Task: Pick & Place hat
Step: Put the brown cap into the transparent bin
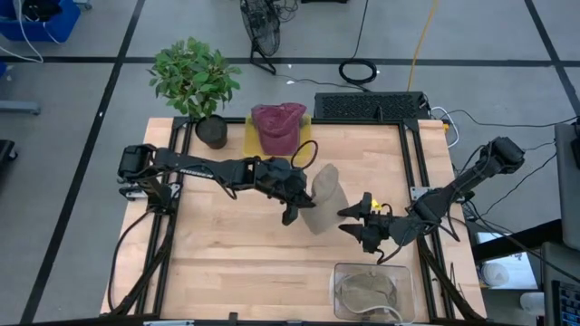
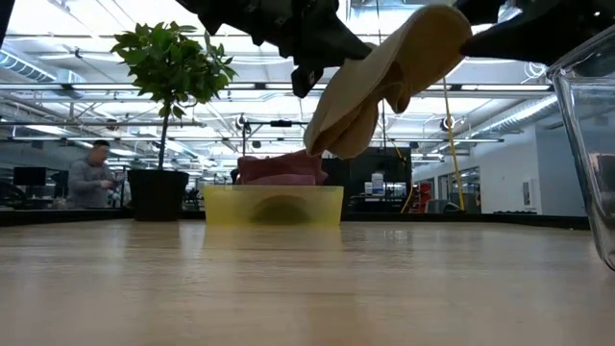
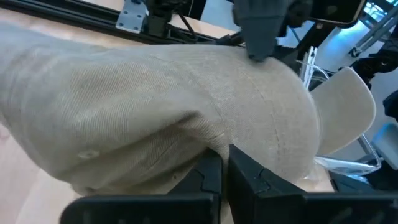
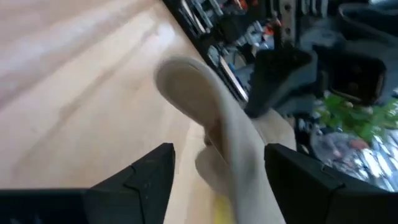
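While pinched by left gripper, beige hat aloft

Left pincer clamped shut; right pincer spread wide.

You see a beige hat with a fine twill weave, its brim a paler cream, and both arms around it are dark, nearly black. A maroon hat lies in a translucent yellow bin. The plant shows bright green leaves over a black pot. The table is light blond wood with faint plank lines, framed in black. Another tan hat sits in a clear container
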